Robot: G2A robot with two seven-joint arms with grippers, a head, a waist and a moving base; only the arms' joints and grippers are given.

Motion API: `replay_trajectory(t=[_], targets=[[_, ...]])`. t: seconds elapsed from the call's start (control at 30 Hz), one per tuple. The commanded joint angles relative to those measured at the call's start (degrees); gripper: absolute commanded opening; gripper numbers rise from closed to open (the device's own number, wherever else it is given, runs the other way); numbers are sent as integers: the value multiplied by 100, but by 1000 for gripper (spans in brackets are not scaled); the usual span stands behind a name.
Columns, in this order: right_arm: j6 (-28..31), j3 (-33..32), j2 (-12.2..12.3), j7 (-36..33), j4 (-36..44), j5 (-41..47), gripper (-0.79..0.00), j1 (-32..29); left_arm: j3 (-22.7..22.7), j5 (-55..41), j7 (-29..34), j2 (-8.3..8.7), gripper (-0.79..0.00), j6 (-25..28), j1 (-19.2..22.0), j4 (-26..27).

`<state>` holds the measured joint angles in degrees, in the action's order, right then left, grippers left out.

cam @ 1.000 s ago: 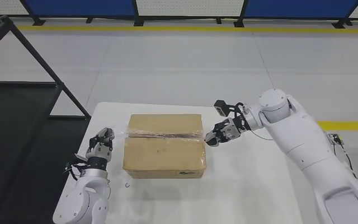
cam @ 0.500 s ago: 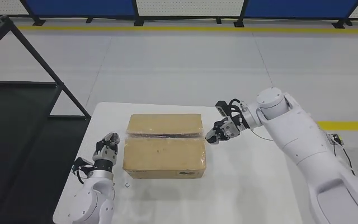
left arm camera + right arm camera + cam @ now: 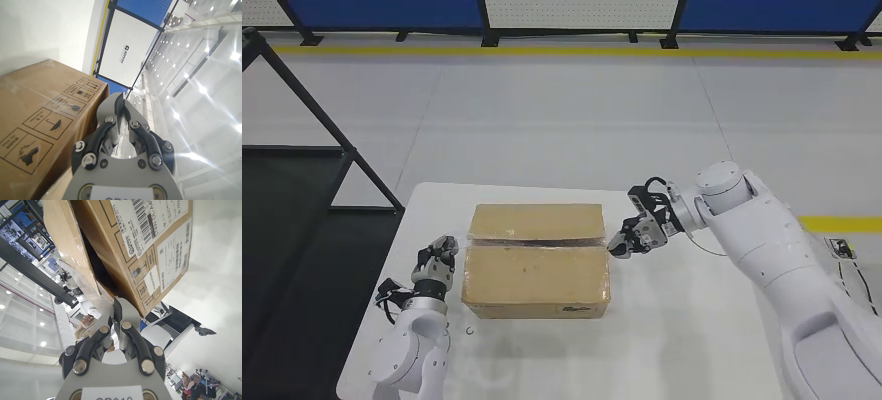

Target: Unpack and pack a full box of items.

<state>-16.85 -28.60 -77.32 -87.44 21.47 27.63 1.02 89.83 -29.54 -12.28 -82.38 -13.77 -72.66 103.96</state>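
A brown cardboard box lies in the middle of the white table. A dark gap shows between its two top flaps at the end facing my right gripper. My right gripper sits at that end of the seam. Its fingers are shut on a strip of clear tape that runs from the flap edge down to them. Close beside the opposite end of the box is my left gripper, its fingertips shut with nothing between them and pointing upward.
A small dark ring-shaped bit lies on the table near the box's front left corner. A black metal frame stands off the table's left side. Bare tabletop stretches to the right of the box and in front of it.
My left gripper has shifted toward the near end of the box's left side. The right gripper has turned slightly at the seam, and the shiny tape over the seam has given way to a dark line.
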Motion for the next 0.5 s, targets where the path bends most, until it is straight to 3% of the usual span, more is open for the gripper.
replay_trajectory(t=[0.0, 0.47], targets=[[1, 70, -37, -1, -81, 53, -785, 28, 1, -9, 7, 1, -785, -31, 21, -26], [56, 467, -260, -56, -490, 436, -785, 147, -26, -80, 15, 2, -785, -161, 139, -168]])
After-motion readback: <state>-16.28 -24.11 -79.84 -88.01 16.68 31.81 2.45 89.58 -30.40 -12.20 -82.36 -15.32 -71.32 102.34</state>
